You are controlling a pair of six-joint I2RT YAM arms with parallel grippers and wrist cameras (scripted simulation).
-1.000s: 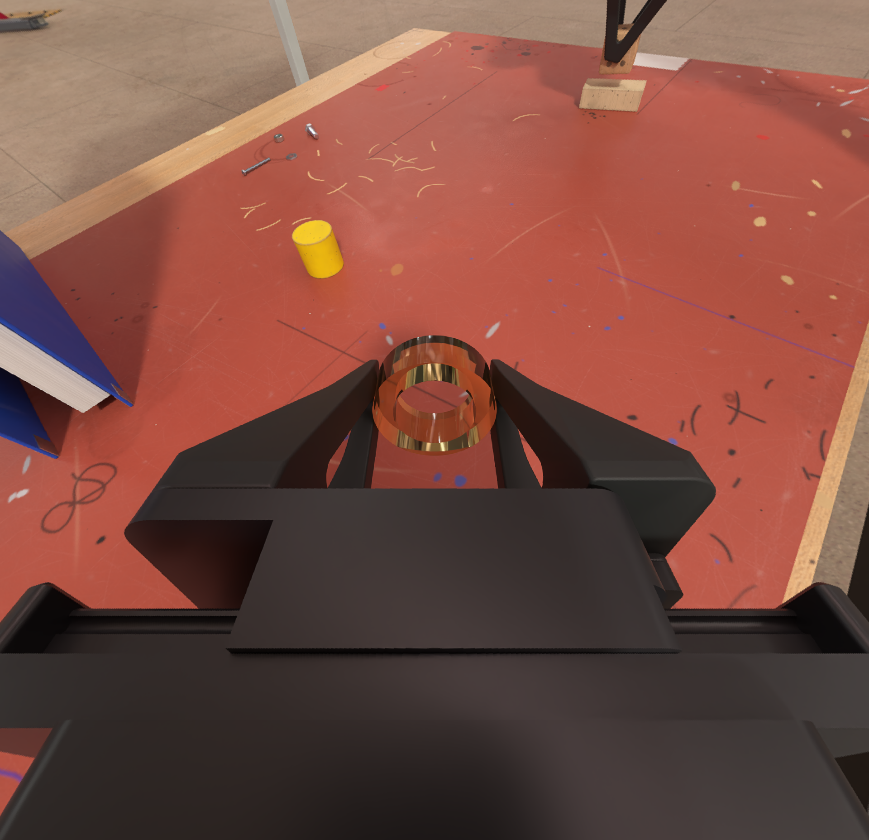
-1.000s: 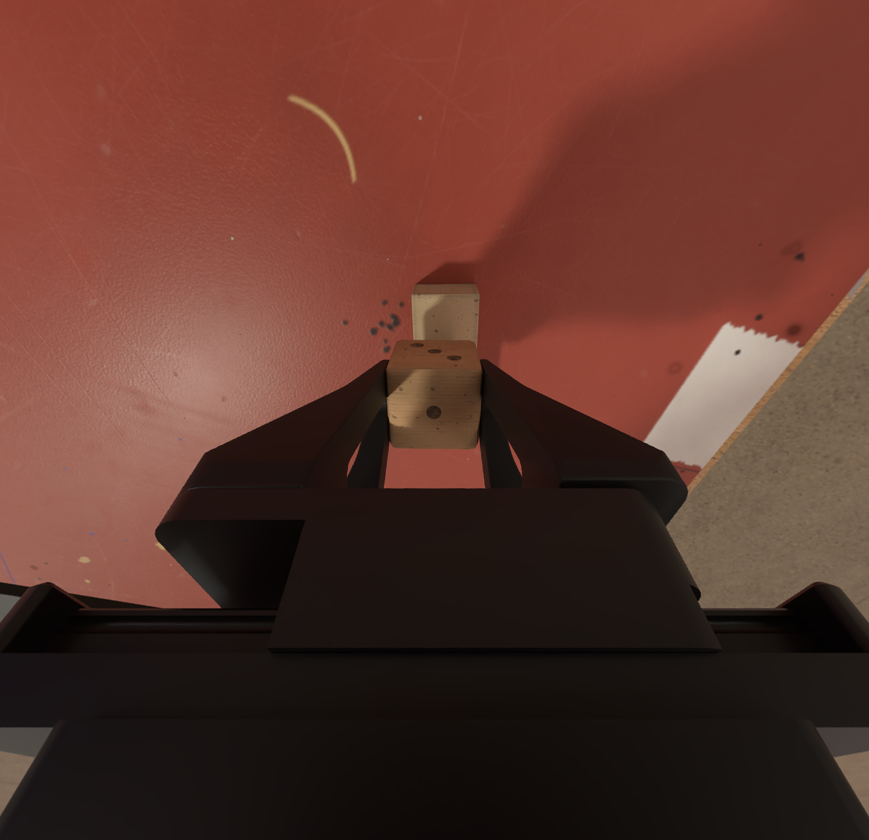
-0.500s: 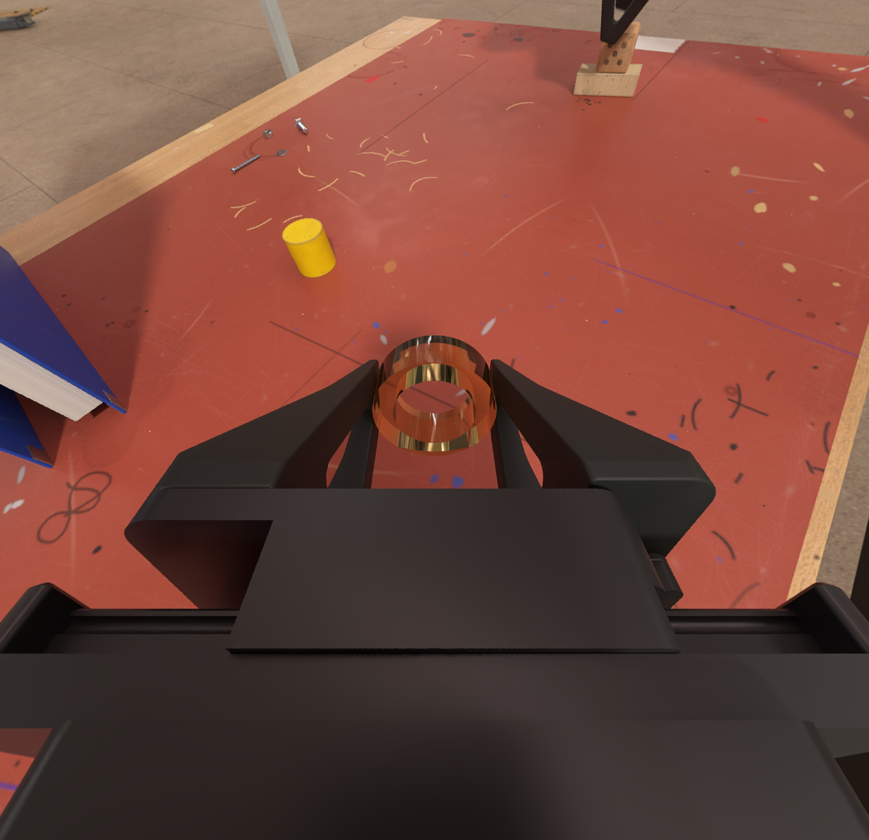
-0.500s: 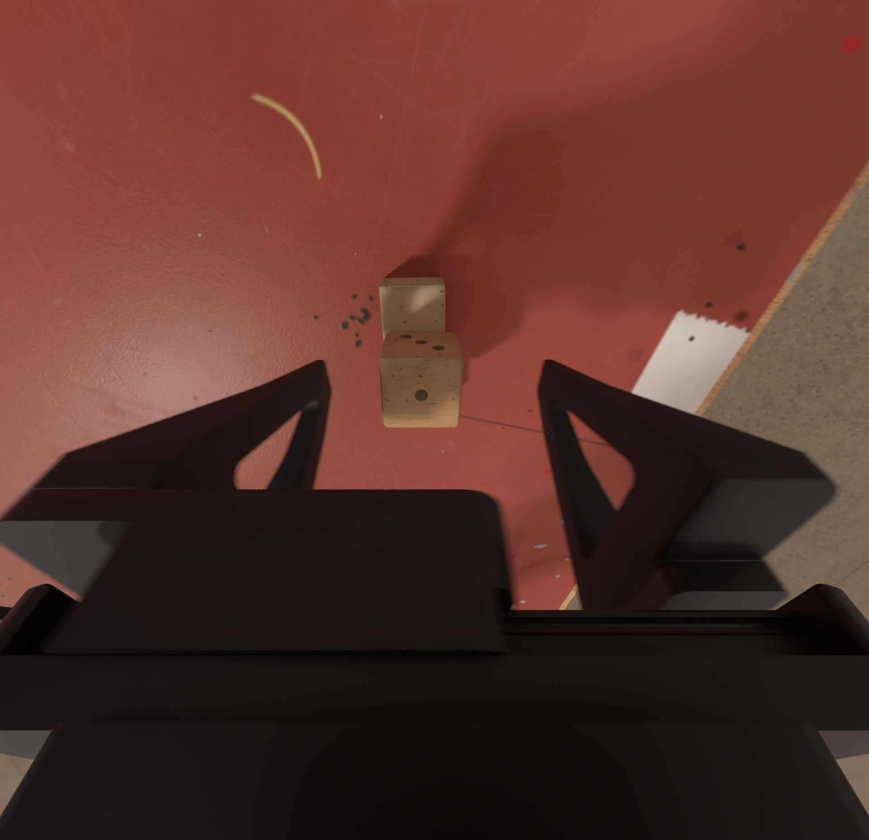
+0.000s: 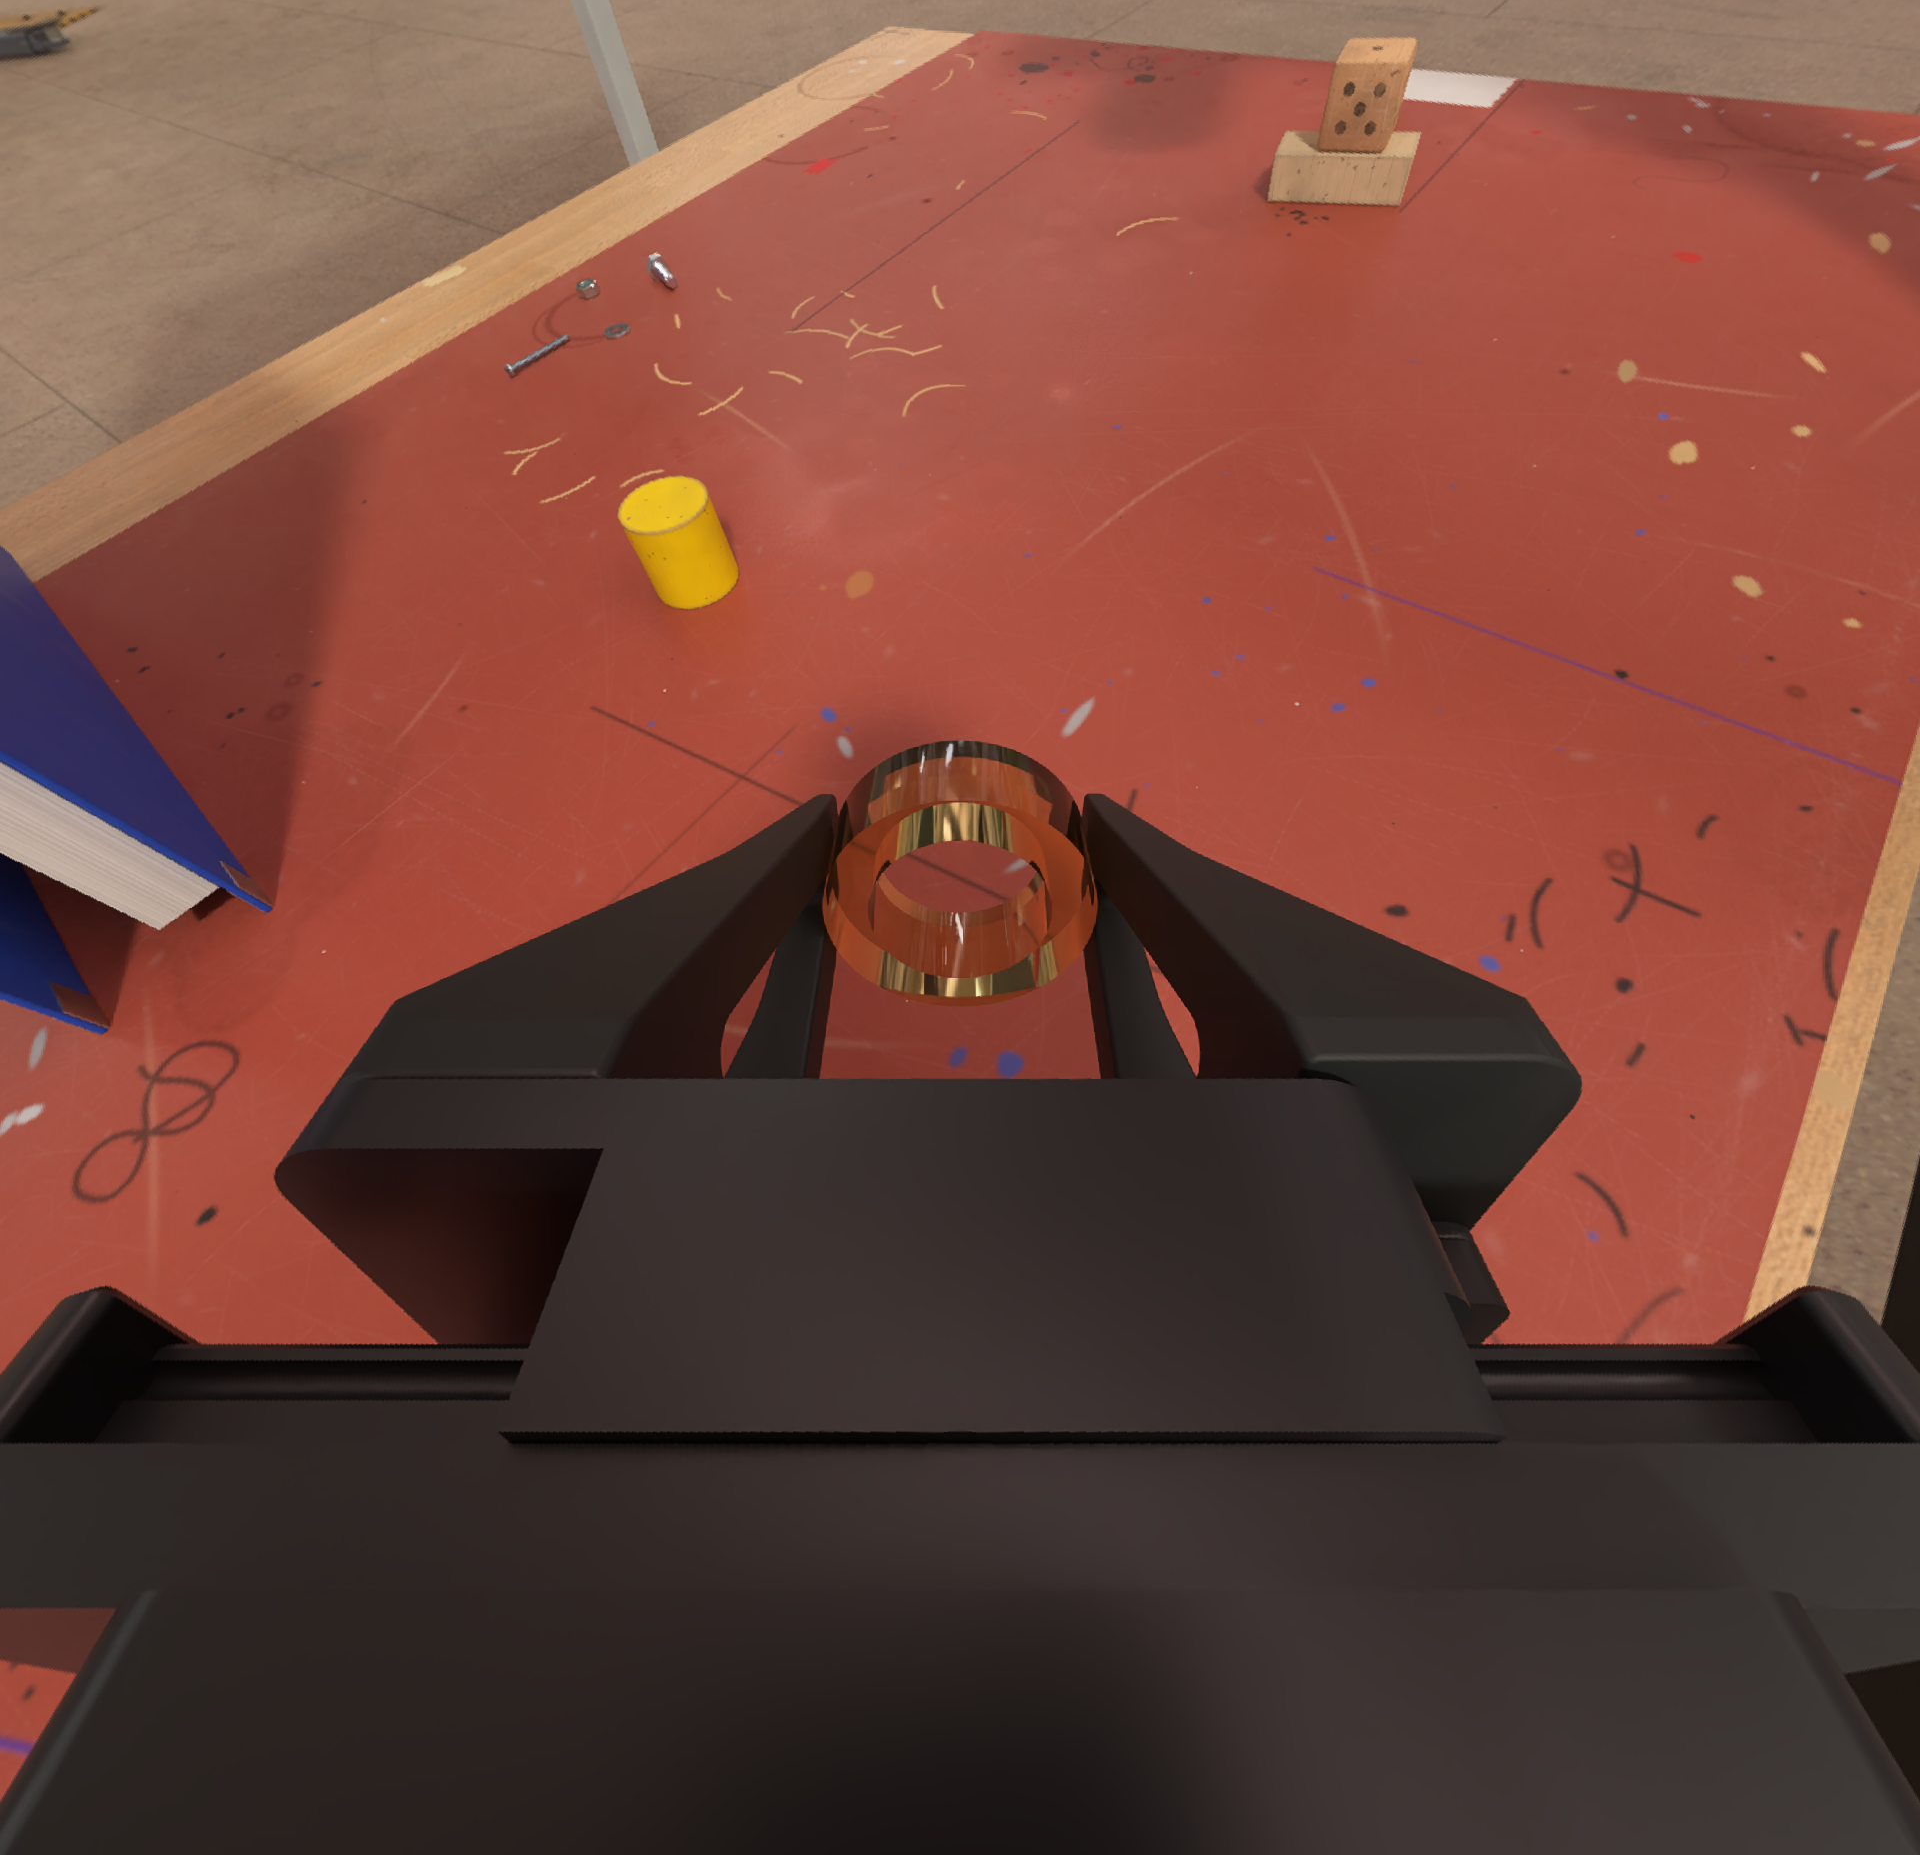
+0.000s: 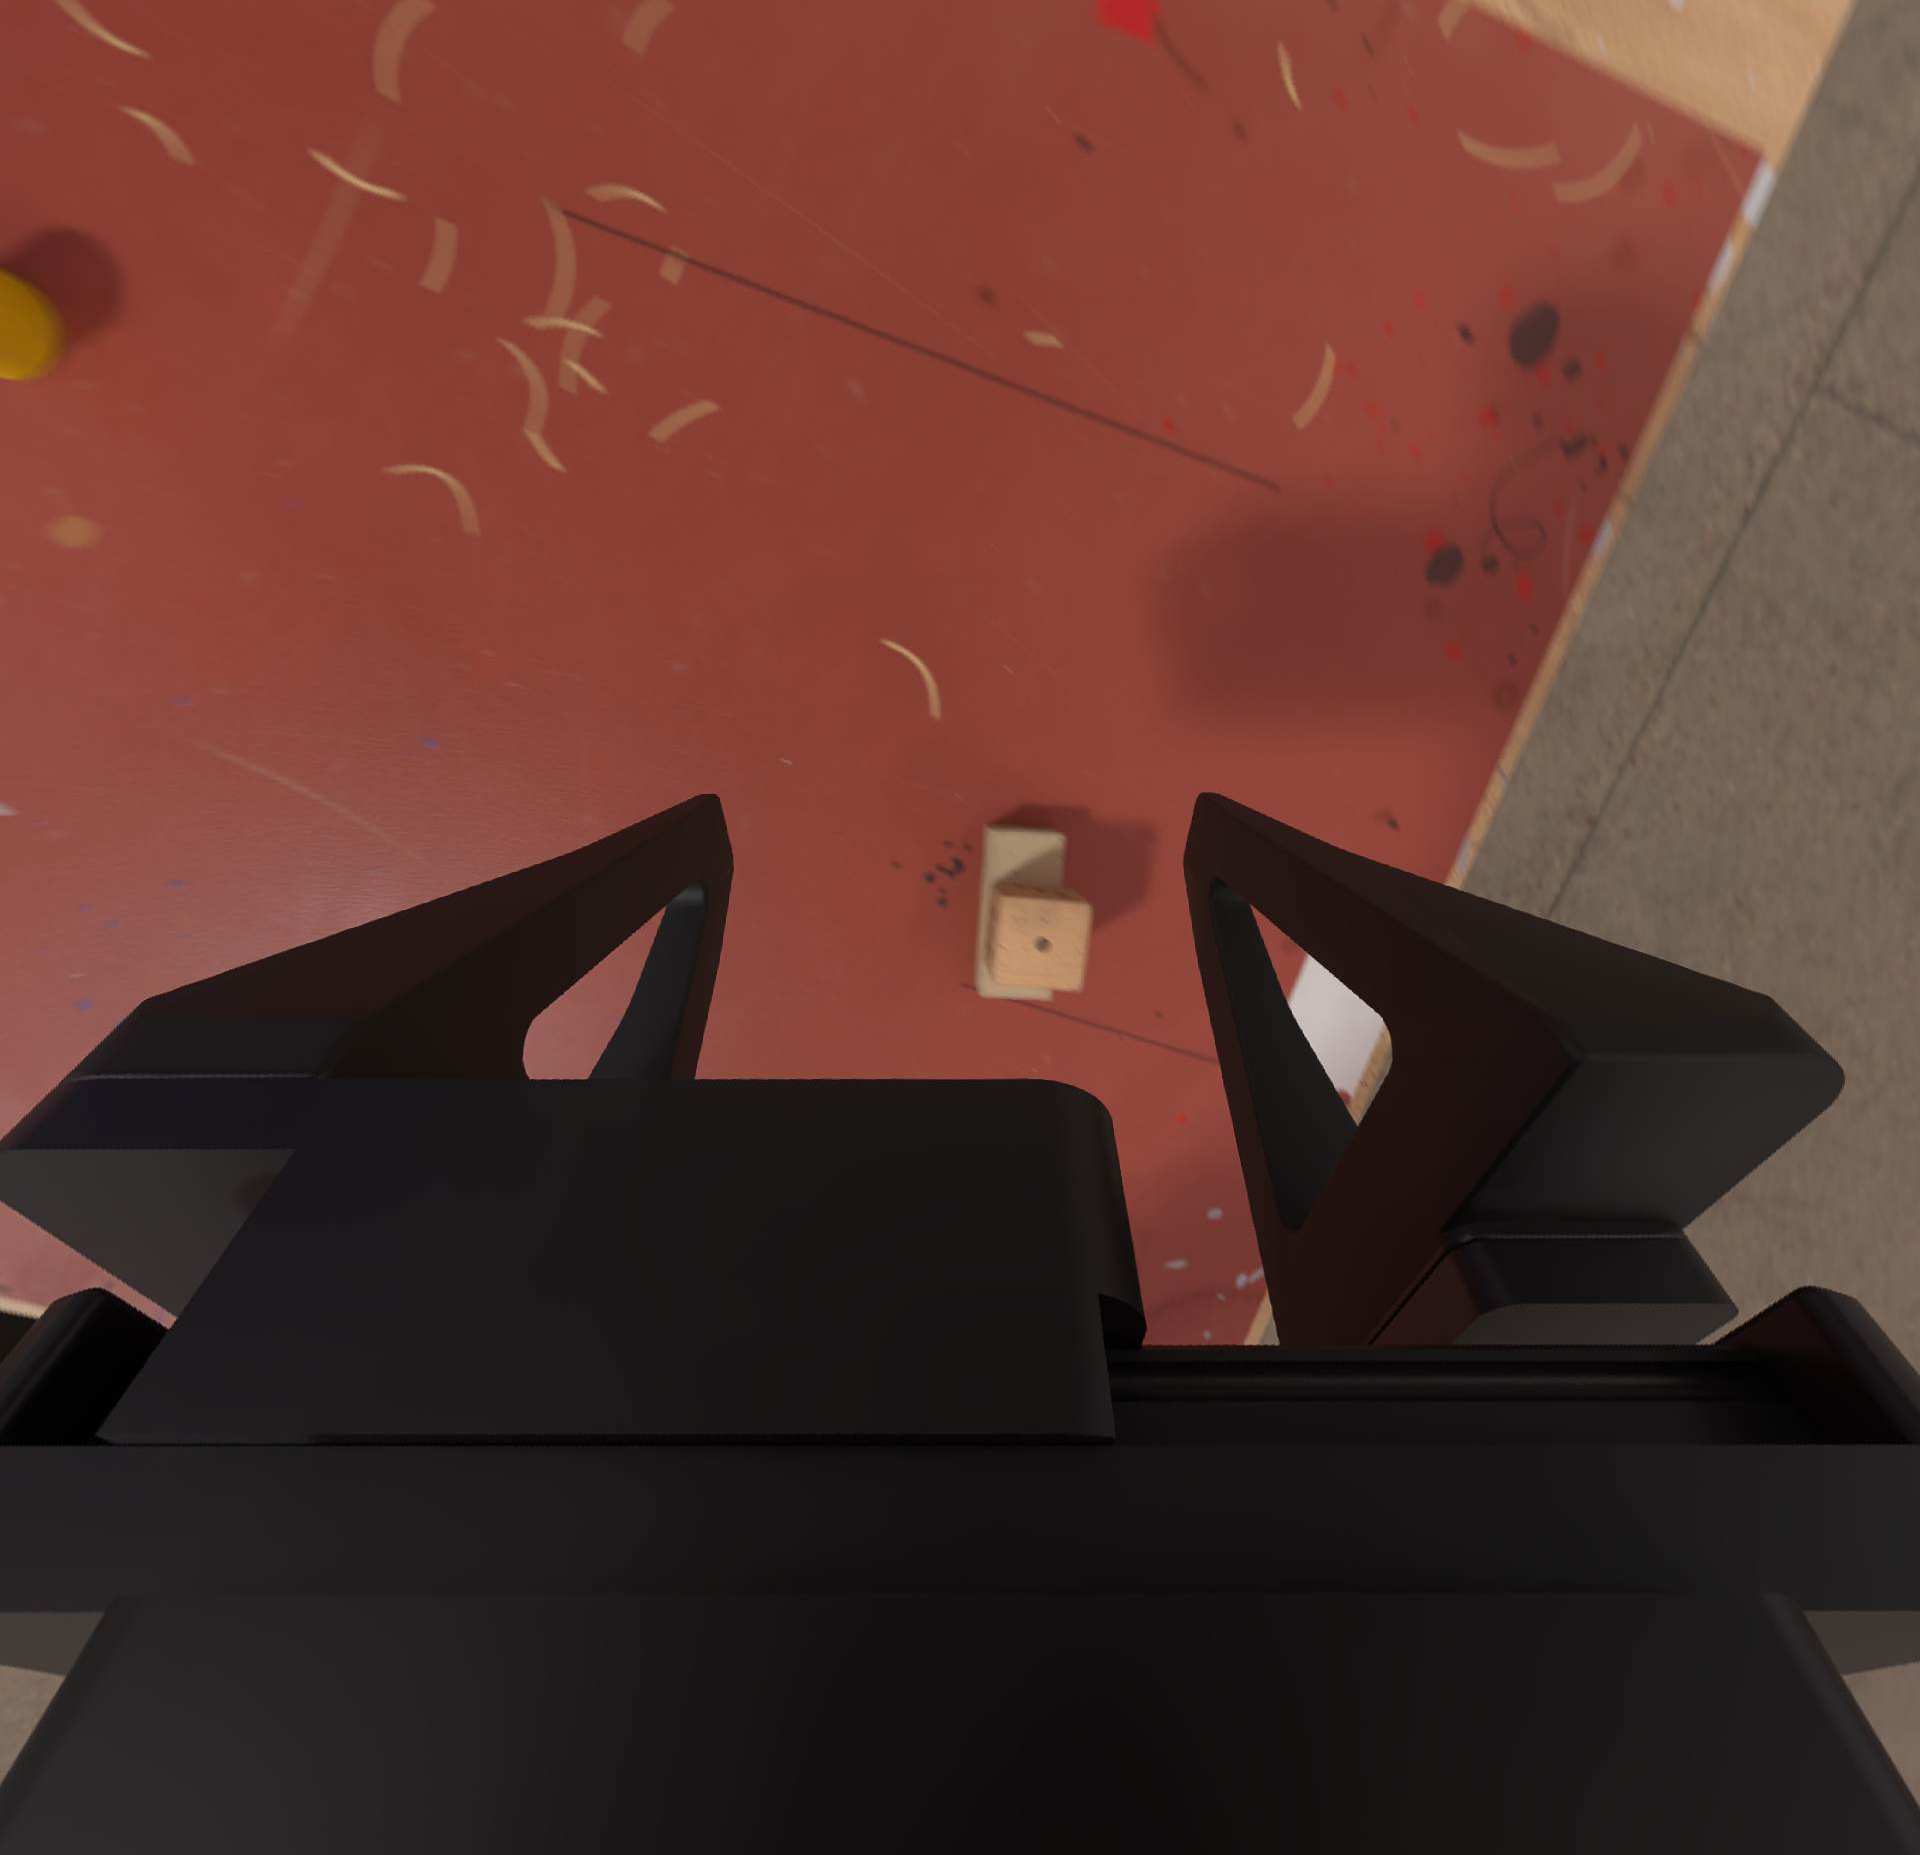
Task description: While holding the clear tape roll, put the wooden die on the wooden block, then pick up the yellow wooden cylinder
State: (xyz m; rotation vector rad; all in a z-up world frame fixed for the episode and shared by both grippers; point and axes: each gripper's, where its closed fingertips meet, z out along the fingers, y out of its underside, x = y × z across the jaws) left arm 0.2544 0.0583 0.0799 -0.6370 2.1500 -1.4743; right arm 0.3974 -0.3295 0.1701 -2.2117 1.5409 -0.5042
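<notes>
the clear tape roll (image 5: 958,875) is held between the fingers of the left gripper (image 5: 958,829). the right gripper (image 6: 958,818) is spread wide and empty above the wooden die (image 6: 1039,941), which is set on the wooden block (image 6: 1016,860). the yellow wooden cylinder (image 5: 678,542) is left upright on the table (image 5: 1247,517).

Glossy amber tape roll (image 5: 958,870); matt wooden die (image 5: 1365,96); scuffed red tabletop (image 5: 1247,517).

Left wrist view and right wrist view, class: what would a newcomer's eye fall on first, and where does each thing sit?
The amber clear tape roll stands out, pinched in the left gripper above the red table. Far off near the table's edge, the wooden die sits on the wooden block, under the open right gripper. The yellow wooden cylinder stands alone.
</notes>
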